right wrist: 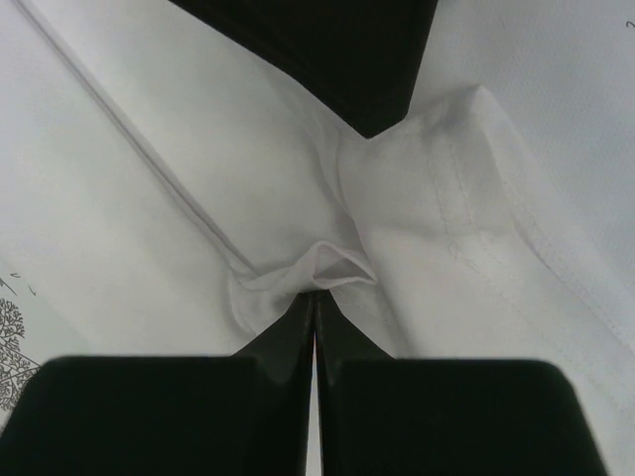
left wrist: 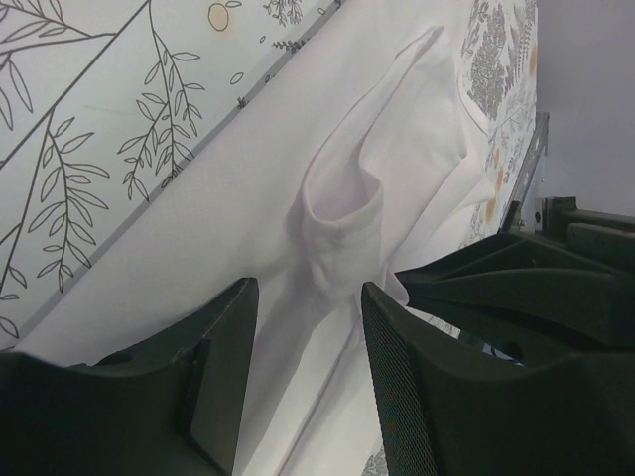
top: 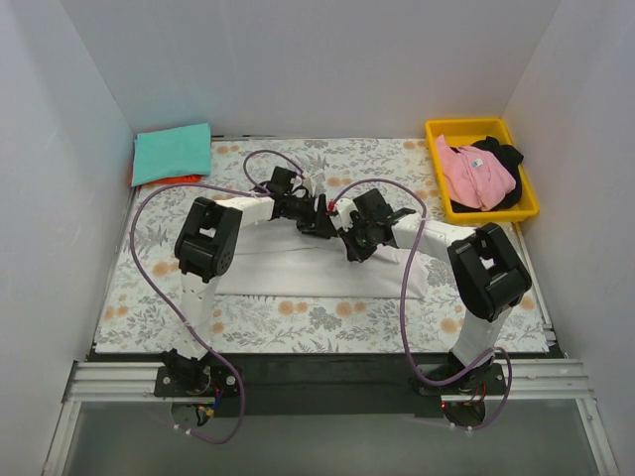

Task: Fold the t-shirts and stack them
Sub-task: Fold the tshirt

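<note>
The white t-shirt (top: 298,273) lies as a long folded band across the middle of the table. Both grippers meet over its far edge. My right gripper (top: 344,236) is shut on a small pinch of the white cloth (right wrist: 332,266), fingertips together in the right wrist view (right wrist: 316,295). My left gripper (top: 319,220) is open; in its wrist view (left wrist: 310,293) the jaws stand apart over a raised fold of the white shirt (left wrist: 337,208), not closed on it. A folded teal shirt (top: 172,152) lies on an orange one (top: 159,179) at the back left.
A yellow bin (top: 437,127) at the back right holds a pink shirt (top: 476,174) and a black one (top: 510,157). The floral table cloth (top: 298,319) covers the table. White walls stand on three sides. The arms' purple cables loop over the middle.
</note>
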`<state>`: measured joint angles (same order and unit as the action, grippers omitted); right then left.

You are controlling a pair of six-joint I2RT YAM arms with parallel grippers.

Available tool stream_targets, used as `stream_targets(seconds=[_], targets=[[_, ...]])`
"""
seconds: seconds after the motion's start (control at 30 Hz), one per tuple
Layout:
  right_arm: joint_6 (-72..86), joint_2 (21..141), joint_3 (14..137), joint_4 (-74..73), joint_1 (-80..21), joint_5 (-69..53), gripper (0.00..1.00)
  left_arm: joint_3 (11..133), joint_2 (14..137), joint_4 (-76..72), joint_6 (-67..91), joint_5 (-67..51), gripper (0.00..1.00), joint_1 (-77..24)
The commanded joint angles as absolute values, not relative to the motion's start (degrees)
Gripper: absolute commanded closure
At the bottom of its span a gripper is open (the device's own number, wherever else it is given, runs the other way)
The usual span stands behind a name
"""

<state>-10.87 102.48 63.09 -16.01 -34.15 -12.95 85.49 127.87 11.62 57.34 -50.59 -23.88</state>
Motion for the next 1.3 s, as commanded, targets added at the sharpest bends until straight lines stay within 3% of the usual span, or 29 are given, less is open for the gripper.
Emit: stream_targets(seconds=[0.0, 0.17, 0.37, 0.5, 0.57, 0.77, 0.97, 1.1, 1.27], targets=[[-10.73, 102.04, 63.28, -12.66, -34.98, -13.45, 0.99, 87.89, 127.35, 11.34, 57.83, -51.15, 0.55, -24.61], [-10.63, 102.92, 62.58, -11.43, -35.16, -12.75, 0.99, 89.56, 129.19, 11.34, 58.18, -51.85, 0.56, -25.13], [-11.68, 103.36, 61.26, -11.16, -35.24, -13.18, 0.99, 92.02, 131.04, 11.34, 59.15, -53.0, 0.69, -25.84], [-12.83, 102.48, 60.21, -11.25, -35.16, -12.92, 0.99, 92.72, 130.7, 11.34, 59.15, -53.96, 0.85, -25.84], [-13.27, 101.87, 60.21, -11.69, -35.24, -12.66, 0.99, 92.72, 129.82, 11.34, 59.15, -55.1, 0.99, -25.84], [-13.62, 101.17, 60.82, -12.74, -35.16, -12.74, 0.99, 90.44, 125.95, 9.41, 57.84, -60.82, 1.0, -26.01], [-15.03, 90.98, 61.61, -16.68, -34.55, -23.98, 0.92, 86.4, 124.02, 9.32, 55.46, -64.34, 1.0, -26.37], [-15.56, 85.53, 62.93, -22.4, -27.1, -35.3, 0.87, 84.64, 122.96, 9.4, 53.35, -64.34, 1.0, -26.45], [-16.35, 84.46, 65.65, -25.92, -20.22, -35.34, 0.83, 82.18, 120.77, 9.75, 46.86, -63.99, 1.0, -27.24]])
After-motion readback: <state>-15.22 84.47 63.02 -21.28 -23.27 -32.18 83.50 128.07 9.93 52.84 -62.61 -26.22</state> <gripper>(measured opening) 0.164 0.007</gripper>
